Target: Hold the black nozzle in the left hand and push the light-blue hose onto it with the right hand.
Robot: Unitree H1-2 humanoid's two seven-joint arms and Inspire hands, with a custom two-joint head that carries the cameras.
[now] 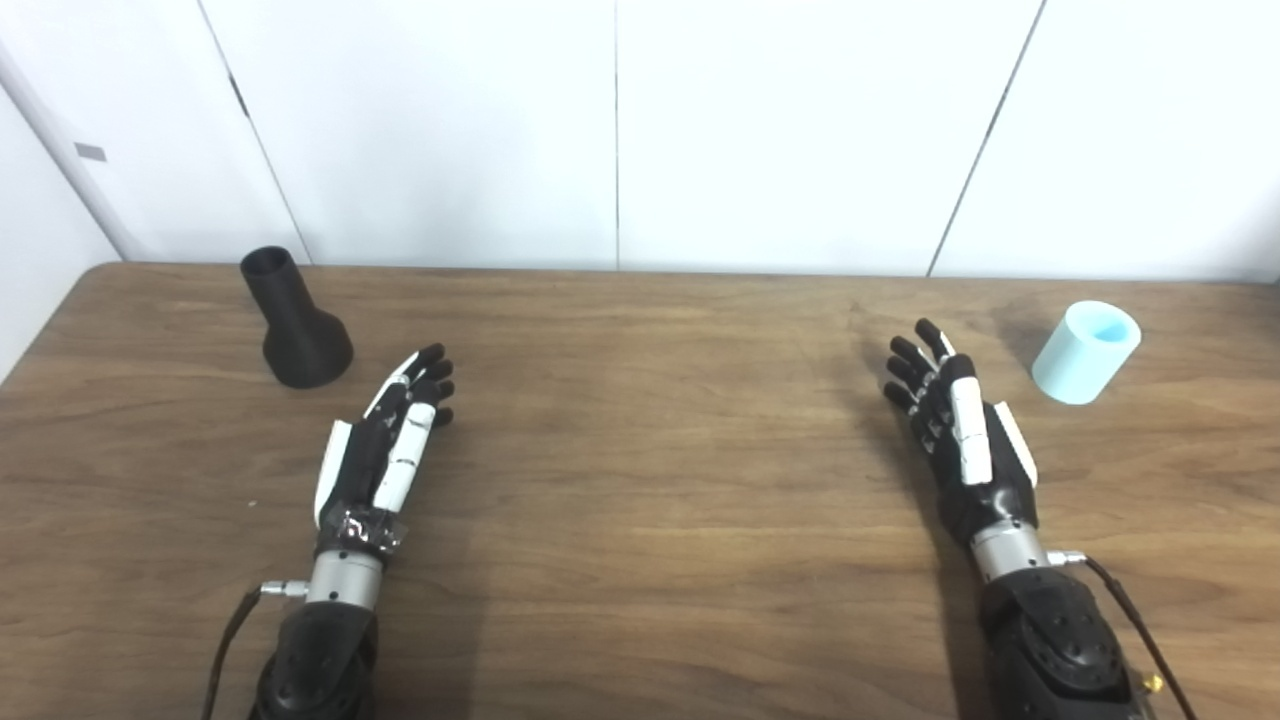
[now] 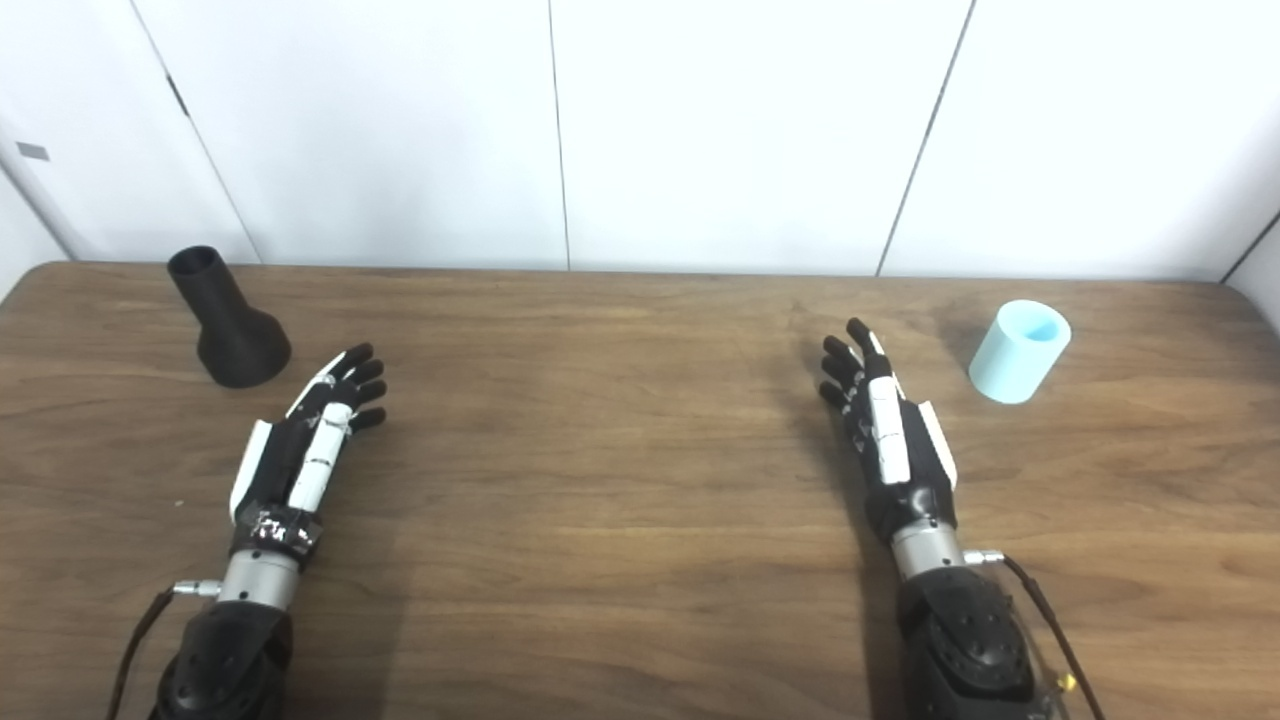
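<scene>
The black nozzle stands upright on its wide base at the far left of the wooden table, narrow mouth up. A short light-blue hose piece stands on end at the far right, its open end up. My left hand lies open over the table, fingers stretched forward and to the right, a short way below and right of the nozzle, not touching. On the other side my right hand is open too, fingers straight, left of the hose and apart from it. Neither hand holds anything.
White wall panels rise right behind the table's back edge. The table's left edge runs close to the nozzle. Thin cables trail from both wrists. A broad stretch of bare wood lies between the two hands.
</scene>
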